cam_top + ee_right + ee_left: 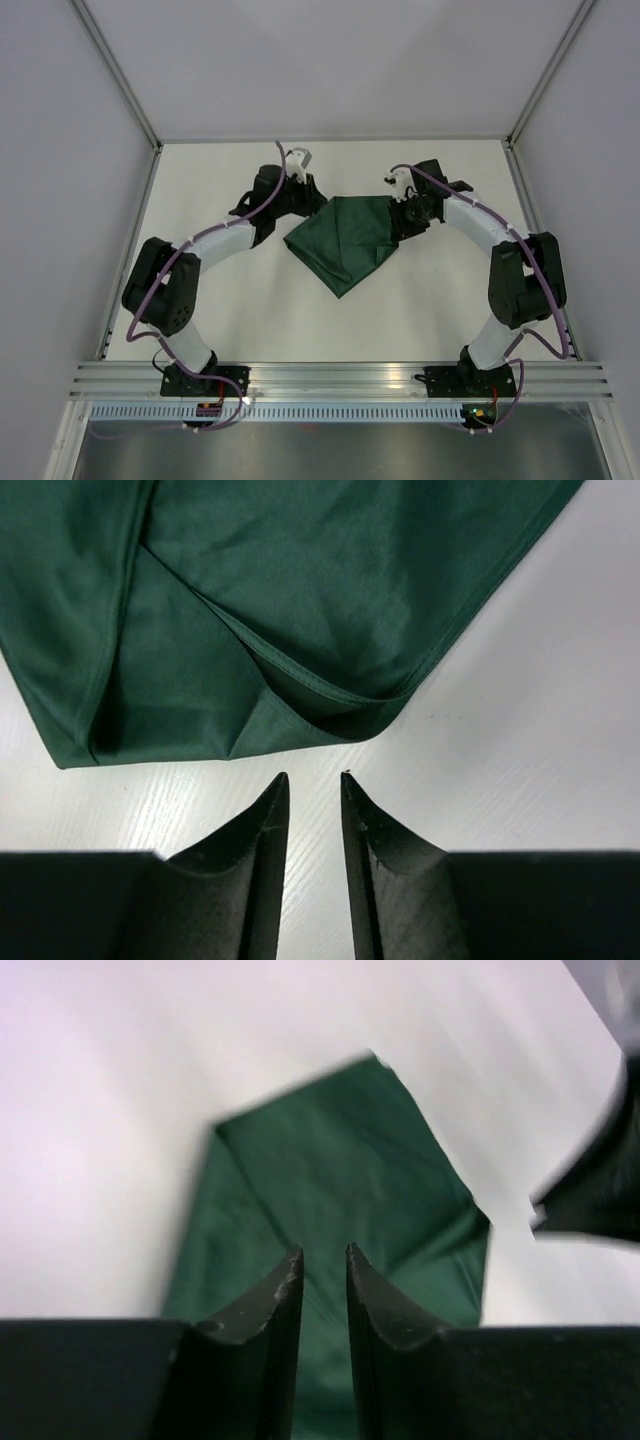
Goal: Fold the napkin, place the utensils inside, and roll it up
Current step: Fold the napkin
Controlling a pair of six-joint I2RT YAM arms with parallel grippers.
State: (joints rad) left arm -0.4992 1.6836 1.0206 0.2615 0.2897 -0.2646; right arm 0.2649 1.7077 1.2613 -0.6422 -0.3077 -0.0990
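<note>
The dark green napkin lies on the white table in a loose, uneven fold with a point toward the near side. My left gripper is at its far left edge; in the left wrist view the napkin fills the space under and between the fingers, and the gripper is open by a narrow gap with nothing pinched. My right gripper is at the napkin's right edge; in the right wrist view it is narrowly open over bare table, just short of a folded corner of the napkin. The fork is out of view.
The white table is closed in by grey walls at the back and sides, with an aluminium rail along the near edge. Part of the right arm shows at the right of the left wrist view.
</note>
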